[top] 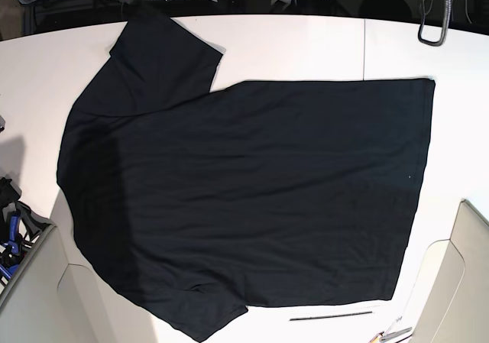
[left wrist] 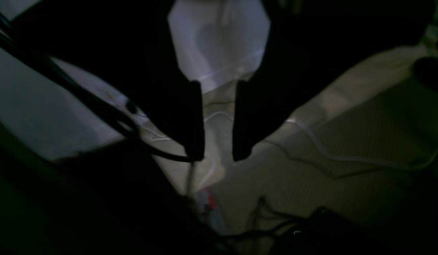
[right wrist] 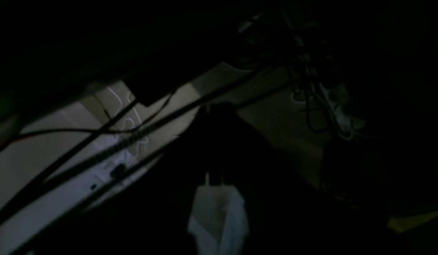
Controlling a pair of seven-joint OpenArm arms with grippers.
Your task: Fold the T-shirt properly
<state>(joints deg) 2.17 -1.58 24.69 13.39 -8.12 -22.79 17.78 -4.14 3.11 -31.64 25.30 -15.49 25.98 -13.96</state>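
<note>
The black T-shirt (top: 244,190) lies spread flat on the white table (top: 306,45). Its hem is to the right and its sleeves (top: 160,53) are to the left. A tiny pale mark (top: 410,177) shows near the hem. Neither gripper shows in the base view. In the left wrist view my left gripper (left wrist: 219,156) is open and empty, off the table over a dim floor. In the right wrist view my right gripper (right wrist: 214,180) is a single dark bar that looks shut and holds nothing. That view is very dark. The shirt shows in neither wrist view.
A thin dark rod (top: 330,315) and pens (top: 391,331) lie near the table's front edge. Beige panels (top: 458,282) stand at the front corners. Cables (left wrist: 346,156) run over the floor. A pale bag (right wrist: 219,212) is below the right gripper.
</note>
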